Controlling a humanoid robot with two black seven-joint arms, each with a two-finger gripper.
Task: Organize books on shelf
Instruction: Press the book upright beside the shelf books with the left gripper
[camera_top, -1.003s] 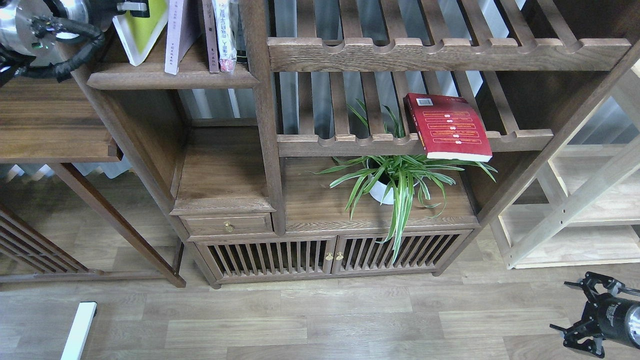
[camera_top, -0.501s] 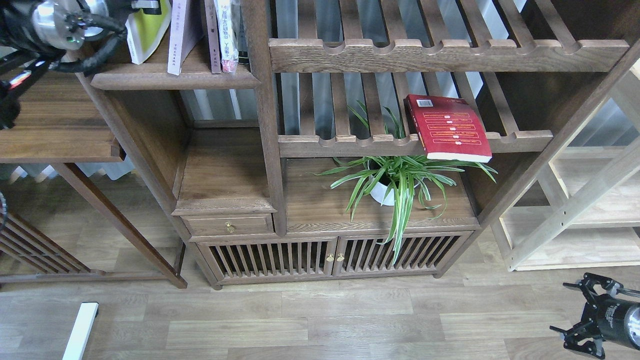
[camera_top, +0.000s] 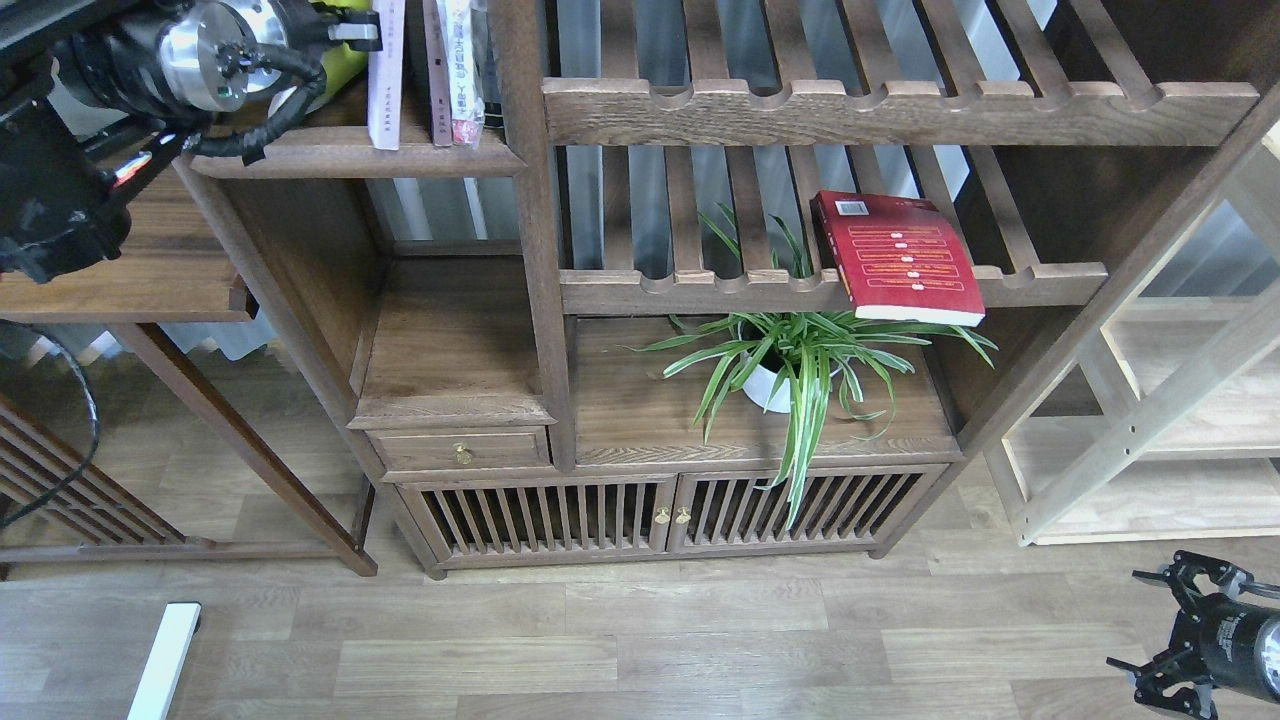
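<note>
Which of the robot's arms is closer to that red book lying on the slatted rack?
Judging by this view, the right. The right gripper hangs low over the floor, below and right of the red book. The left gripper is far left, up at the shelf.

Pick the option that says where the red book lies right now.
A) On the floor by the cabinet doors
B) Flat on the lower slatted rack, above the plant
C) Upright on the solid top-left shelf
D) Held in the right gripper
B: the red book lies flat on the lower slatted rack, directly above the potted plant.
</note>
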